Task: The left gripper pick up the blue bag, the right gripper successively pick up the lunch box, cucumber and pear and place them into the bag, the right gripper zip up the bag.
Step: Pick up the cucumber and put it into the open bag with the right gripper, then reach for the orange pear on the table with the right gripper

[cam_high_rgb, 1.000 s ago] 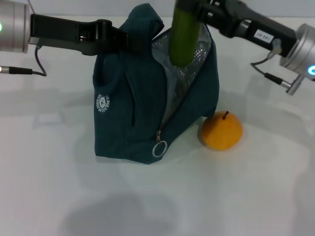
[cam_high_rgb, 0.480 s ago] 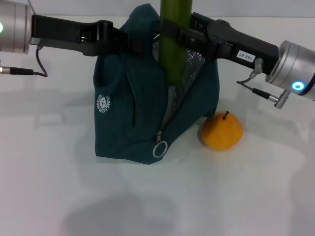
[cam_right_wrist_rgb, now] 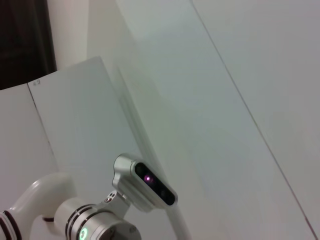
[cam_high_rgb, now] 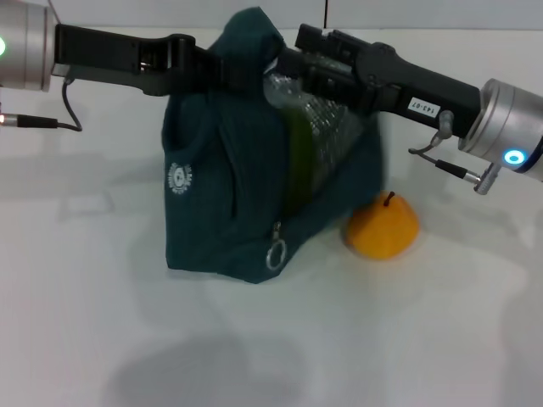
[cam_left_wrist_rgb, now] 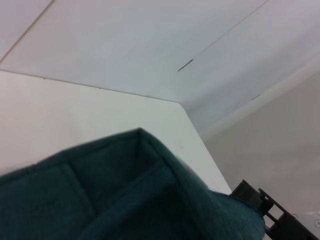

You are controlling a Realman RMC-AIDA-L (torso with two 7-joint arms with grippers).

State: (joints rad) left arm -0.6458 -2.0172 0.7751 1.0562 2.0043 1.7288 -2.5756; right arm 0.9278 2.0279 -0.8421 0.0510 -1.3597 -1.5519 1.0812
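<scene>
The left gripper is clamped on the blue bag's top edge at ten o'clock, holding it open. The right gripper reaches into the mouth; its fingers are apart. The cucumber stands inside, and has already been released. The pear waits at four o'clock, touching the bag. Only the left wrist view shows the fabric rim close.

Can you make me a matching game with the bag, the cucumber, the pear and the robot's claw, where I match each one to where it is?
Things:
1. blue bag
2. cucumber
3. pear
4. left gripper

Places:
A. lying on the table beside the bag
B. standing on the table, zipper open
C. at the bag's top edge
D. inside the bag, showing through the opening

Pairs: 1-B, 2-D, 3-A, 4-C
</scene>
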